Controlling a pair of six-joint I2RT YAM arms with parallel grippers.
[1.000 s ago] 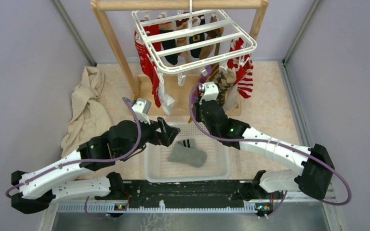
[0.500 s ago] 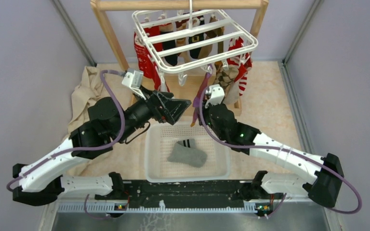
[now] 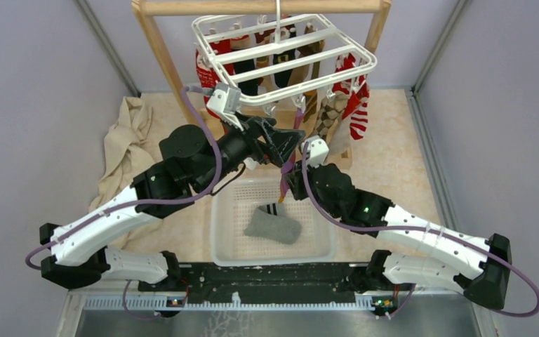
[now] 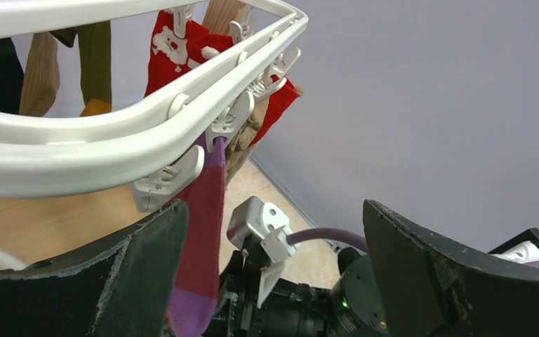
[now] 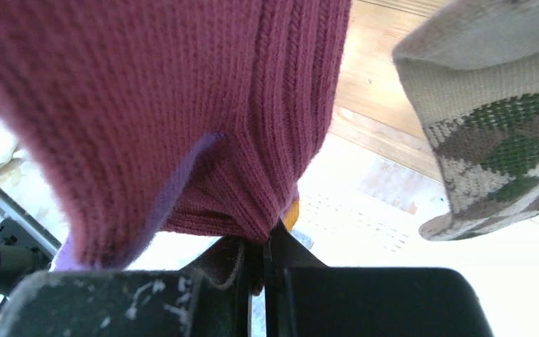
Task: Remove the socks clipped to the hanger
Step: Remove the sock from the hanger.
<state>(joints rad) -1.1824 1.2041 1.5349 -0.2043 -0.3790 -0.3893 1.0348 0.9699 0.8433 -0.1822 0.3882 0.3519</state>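
Right gripper (image 5: pixel 263 246) tight on the clipped magenta sock (image 5: pixel 147 105); left gripper (image 3: pixel 281 142) wide open, empty, just under the hanger (image 4: pixel 77 140).

The white-shelled, black-jointed left arm (image 3: pixel 105 221) and right arm (image 3: pixel 428 235) each trail a purple cable (image 4: pixel 323 236). A green light (image 3: pixel 366 209) glows at four o'clock.

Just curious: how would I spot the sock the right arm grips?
Find the white hanger under the wooden frame. On its near edge hangs a sock pinched by the right gripper. It alone is magenta; the argyle sock beside it is tan.
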